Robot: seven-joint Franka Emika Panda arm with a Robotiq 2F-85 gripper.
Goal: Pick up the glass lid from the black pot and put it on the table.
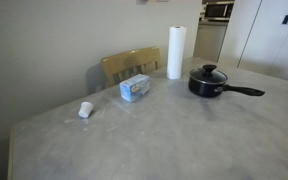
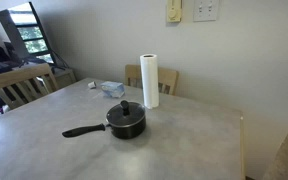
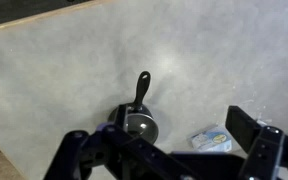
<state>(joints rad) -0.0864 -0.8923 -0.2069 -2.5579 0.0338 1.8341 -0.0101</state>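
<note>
The black pot stands on the grey stone-look table with the glass lid resting on it, black knob up. Both exterior views show the pot, the lid and the table, but neither shows the arm. In the wrist view my gripper is open and empty, high above the table. The pot and the lid lie below, near the left finger and partly hidden by the gripper body.
A white paper-towel roll stands behind the pot and shows only in the exterior views. A blue-white box and a small white cup lie on the table. Wooden chairs stand at the edges.
</note>
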